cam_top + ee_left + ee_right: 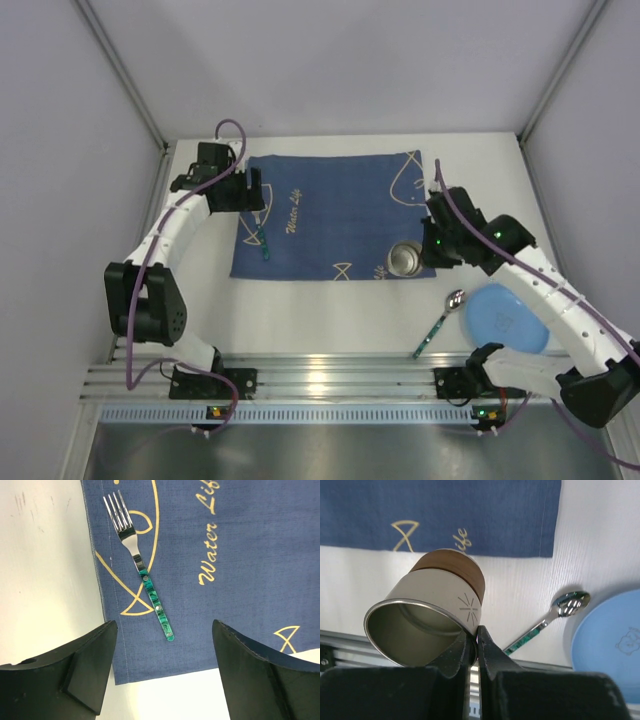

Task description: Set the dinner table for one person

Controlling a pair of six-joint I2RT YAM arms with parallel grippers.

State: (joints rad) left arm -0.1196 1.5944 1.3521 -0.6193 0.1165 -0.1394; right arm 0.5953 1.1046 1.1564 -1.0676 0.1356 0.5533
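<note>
Jaws of the right gripper (476, 632) pinch the metal cup (427, 607) by its rim, at the blue placemat's (330, 210) near-right corner on the white table (330, 315); the left gripper (164, 627) hangs with jaws apart above the fork (142, 575); cup placement seems in hand; next calls for settling it upright, then letting go.

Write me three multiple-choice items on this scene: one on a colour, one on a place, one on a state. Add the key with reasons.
1. The plate is: A red; B light blue; C green.
2. The fork lies: A on the plate; B out of every view; C on the blue mat.
3. The left pincer is: A shut tight; B wide open and empty; C shut on the fork.

Key:
1 B, it shows pale blue in the top view.
2 C, the left wrist view shows it lying flat on the cloth.
3 B, its jaws stand far apart above the fork, gripping nothing.
</note>
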